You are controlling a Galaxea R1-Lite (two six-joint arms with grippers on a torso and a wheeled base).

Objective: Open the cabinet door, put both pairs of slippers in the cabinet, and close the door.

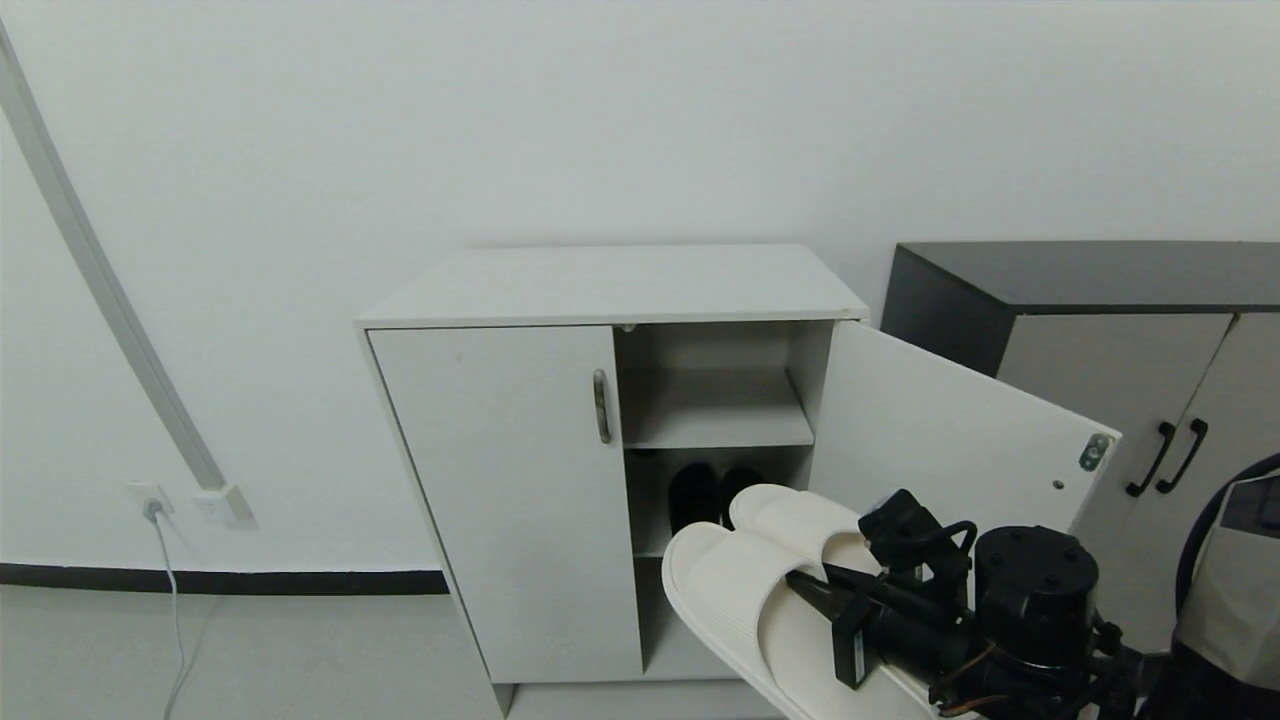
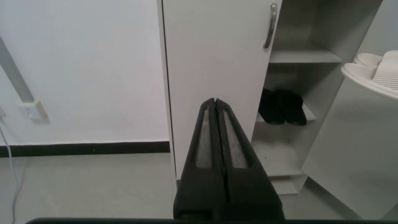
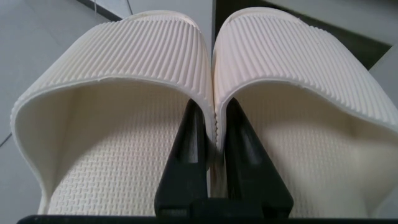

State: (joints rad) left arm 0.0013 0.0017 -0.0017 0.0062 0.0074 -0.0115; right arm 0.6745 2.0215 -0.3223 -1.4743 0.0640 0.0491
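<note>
The right gripper [image 3: 214, 118], clamped on the white slippers' [image 1: 735, 590] touching inner walls, held them just before the cabinet's [image 1: 620, 285] open half, toes pointing inward, while the left gripper [image 2: 214, 106], pressed together and empty, sat farther from the cabinet.

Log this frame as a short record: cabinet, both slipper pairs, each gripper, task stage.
cabinet: right door open, left door shut
black slippers: inside, on the lower shelf
white slippers: held side by side before the open side, not yet inside
right gripper: shut on the white slippers' inner walls
left gripper: shut, empty
stage: one pair in, one to place, door to close
</note>
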